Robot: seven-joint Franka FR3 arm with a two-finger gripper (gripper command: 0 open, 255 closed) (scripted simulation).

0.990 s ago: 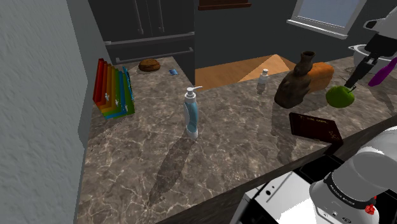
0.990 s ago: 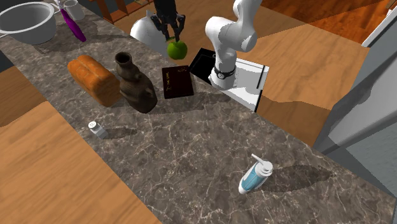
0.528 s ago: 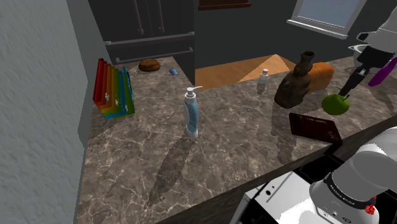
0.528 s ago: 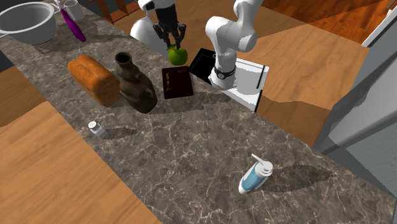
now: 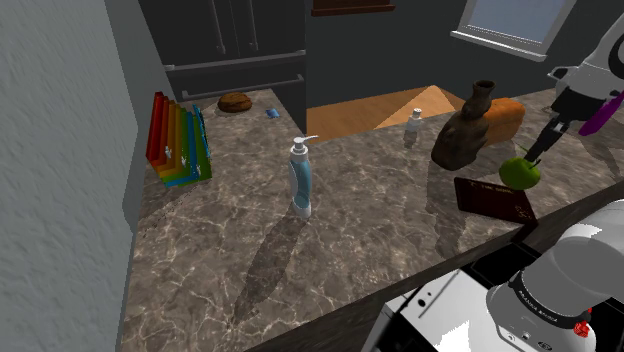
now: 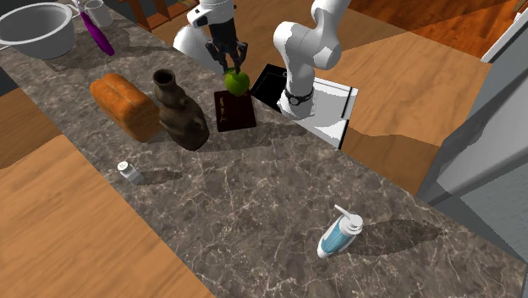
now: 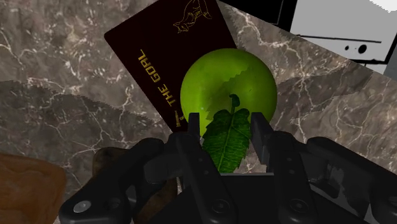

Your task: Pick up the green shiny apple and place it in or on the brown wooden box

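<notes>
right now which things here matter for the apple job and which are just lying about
Job: green apple clasped in the fingers; dark brown flat box.
Lying about: bread loaf, brown vase, soap dispenser, small shaker, grey bowl.

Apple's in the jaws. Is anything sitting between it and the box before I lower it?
Nothing visible. The jaws clasp the green apple, which hangs only at the edge of the dark brown box. The brown vase stands beside the box, clear of the drop.
</notes>
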